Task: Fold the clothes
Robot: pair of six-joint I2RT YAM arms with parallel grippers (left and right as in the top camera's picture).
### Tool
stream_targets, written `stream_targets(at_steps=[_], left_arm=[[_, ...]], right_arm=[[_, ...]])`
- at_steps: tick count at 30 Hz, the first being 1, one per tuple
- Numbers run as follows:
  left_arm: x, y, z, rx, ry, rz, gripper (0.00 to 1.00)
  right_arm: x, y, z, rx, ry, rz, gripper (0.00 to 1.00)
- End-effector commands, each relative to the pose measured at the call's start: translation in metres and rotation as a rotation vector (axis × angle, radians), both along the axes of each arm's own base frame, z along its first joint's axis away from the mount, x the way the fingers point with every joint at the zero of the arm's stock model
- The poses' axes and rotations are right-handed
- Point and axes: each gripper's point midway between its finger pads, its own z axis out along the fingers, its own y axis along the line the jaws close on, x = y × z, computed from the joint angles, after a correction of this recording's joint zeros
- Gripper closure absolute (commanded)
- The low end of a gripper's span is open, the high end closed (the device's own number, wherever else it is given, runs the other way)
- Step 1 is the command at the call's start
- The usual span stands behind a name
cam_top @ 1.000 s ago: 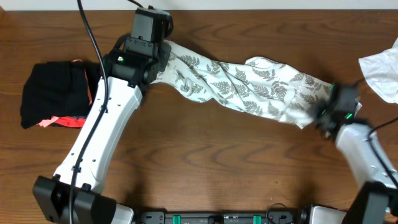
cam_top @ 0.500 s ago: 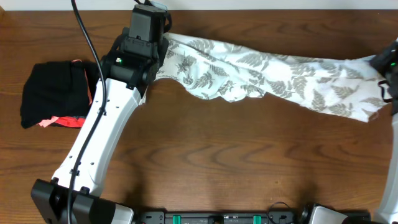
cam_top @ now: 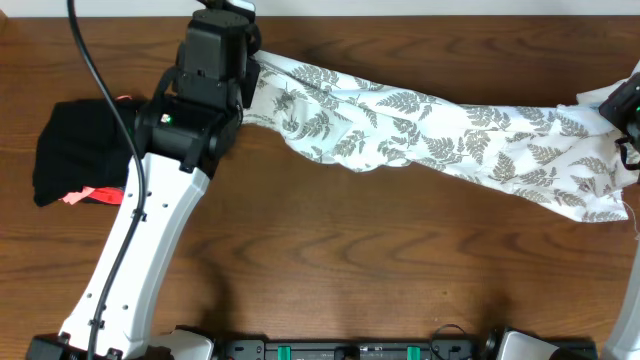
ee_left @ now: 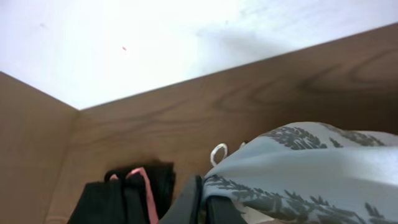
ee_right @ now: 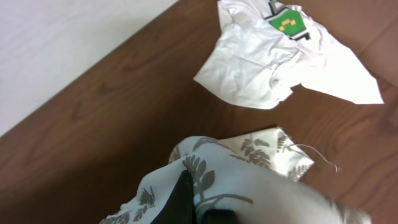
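Observation:
The clothes, a white dress with a grey-green fern print, hang stretched in a long band above the far half of the table. My left gripper is shut on the dress's left end near the back edge. In the left wrist view the fabric drapes over the dark fingers, and a thin white strap loop hangs beside them. At the far right my right gripper is shut on the other end. The printed cloth covers its fingers in the right wrist view.
A black bundle with coral-pink trim lies at the left, just beside the left arm, and shows as the black bundle in the left wrist view. A plain white cloth with a green tag lies beyond the right gripper. A white wall borders the wooden table at the back.
The right gripper has carried its end of the dress far to the right, pulling the bunched fabric out into a long stretched band. The left arm has shifted slightly left.

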Motion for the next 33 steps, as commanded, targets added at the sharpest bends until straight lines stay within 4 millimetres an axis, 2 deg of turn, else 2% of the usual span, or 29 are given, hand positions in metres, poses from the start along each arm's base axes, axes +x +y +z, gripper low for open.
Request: stream_targets(at_steps=[1, 7, 10, 12, 15, 19, 20, 21, 23, 24, 25, 27, 30, 33], left_arm=[[-0.004, 0.009, 0.001, 0.023, 0.008, 0.031, 0.94], [-0.007, 0.010, -0.004, 0.031, 0.032, 0.031, 0.94], [-0.006, 0.010, -0.004, 0.027, 0.028, 0.033, 0.94], [-0.005, 0.009, -0.003, 0.023, 0.023, 0.030, 0.94], [-0.003, 0.006, -0.005, 0.012, 0.027, 0.016, 0.94], [-0.002, 0.000, -0.008, -0.010, 0.037, -0.010, 0.94], [-0.002, 0.000, -0.008, -0.019, 0.035, -0.003, 0.94], [-0.002, 0.000, -0.008, -0.025, 0.034, 0.001, 0.94], [-0.002, 0.000, -0.008, -0.025, 0.034, 0.001, 0.94], [-0.002, 0.000, -0.008, -0.025, 0.034, 0.002, 0.94], [-0.002, -0.001, -0.008, -0.025, 0.034, 0.001, 0.94], [-0.002, 0.000, -0.008, -0.025, 0.034, 0.002, 0.94], [-0.002, 0.000, -0.009, -0.025, 0.035, 0.002, 0.94], [-0.003, 0.000, -0.009, -0.029, 0.037, 0.005, 0.94]], right_arm=[[-0.008, -0.012, 0.003, -0.052, 0.034, -0.033, 0.99], [-0.023, -0.007, -0.040, 0.019, 0.227, -0.027, 0.99], [-0.019, -0.010, -0.064, 0.042, 0.308, -0.022, 0.99], [-0.004, -0.018, -0.085, 0.056, 0.337, -0.026, 0.99], [0.033, -0.030, -0.126, 0.082, 0.347, 0.000, 0.99], [0.073, -0.047, -0.162, 0.044, 0.336, 0.047, 0.98], [0.081, -0.049, -0.166, 0.040, 0.318, 0.048, 0.95], [0.086, -0.050, -0.167, 0.039, 0.301, 0.051, 0.86], [0.098, -0.045, -0.165, 0.060, 0.251, 0.083, 0.49], [0.101, -0.041, -0.164, 0.076, 0.236, 0.101, 0.36], [0.103, -0.036, -0.163, 0.096, 0.224, 0.120, 0.32], [0.099, -0.027, -0.165, 0.135, 0.236, 0.151, 0.31], [0.080, -0.010, -0.174, 0.196, 0.319, 0.196, 0.31], [0.063, 0.012, -0.184, 0.216, 0.429, 0.322, 0.31]])
